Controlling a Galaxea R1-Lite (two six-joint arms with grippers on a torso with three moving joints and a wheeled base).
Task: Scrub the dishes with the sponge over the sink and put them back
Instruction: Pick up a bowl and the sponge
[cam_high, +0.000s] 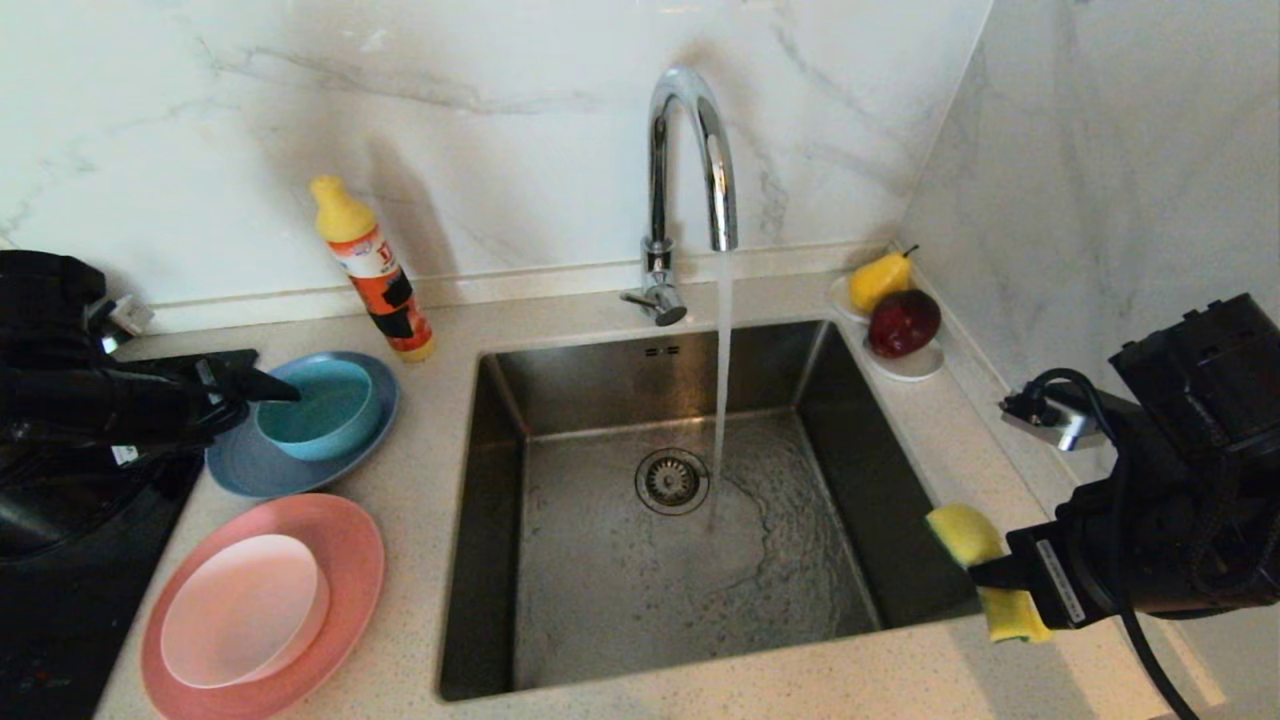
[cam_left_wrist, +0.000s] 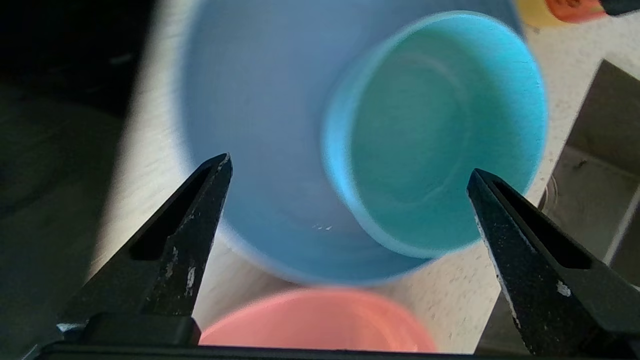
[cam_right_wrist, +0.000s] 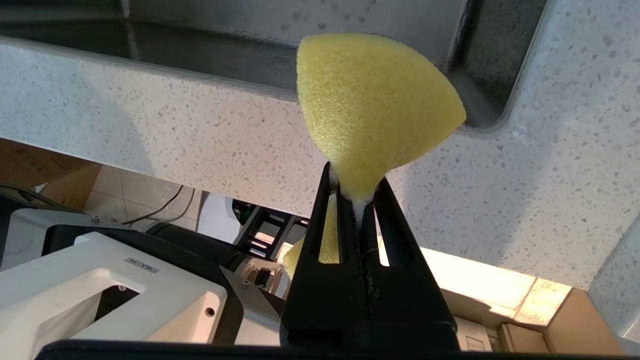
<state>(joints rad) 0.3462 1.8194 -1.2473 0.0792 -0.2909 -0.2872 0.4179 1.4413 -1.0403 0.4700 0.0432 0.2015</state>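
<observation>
The left pincer (cam_high: 262, 385) hangs with its fingers spread wide, its tips just at the near rim of the teal bowl (cam_high: 322, 407), gripping nothing. In the left wrist view the bowl shows between the two black fingers (cam_left_wrist: 200, 210), with no contact to be seen. The bowl sits on the grey-blue plate (cam_high: 240, 470), which lies on the table (cam_high: 420, 520) under and beyond the pincer. Nearer the robot from that pincer lies the salmon-pink plate (cam_high: 345, 560), carrying the pale pink-white bowl (cam_high: 245, 610).

The right pincer (cam_high: 985, 578) is pressed together on the sponge (cam_high: 965, 535), pinching it at its middle so the yellow foam bulges out on either side of the fingers. It hovers over the sink's (cam_high: 560, 470) near right corner. Water runs from the faucet (cam_high: 690, 170) into the basin, well to the left of this pincer. Beyond the left pincer stands an orange bottle (cam_high: 375, 270); beyond the right pincer, a small white dish (cam_high: 910, 365) holds fruit.
</observation>
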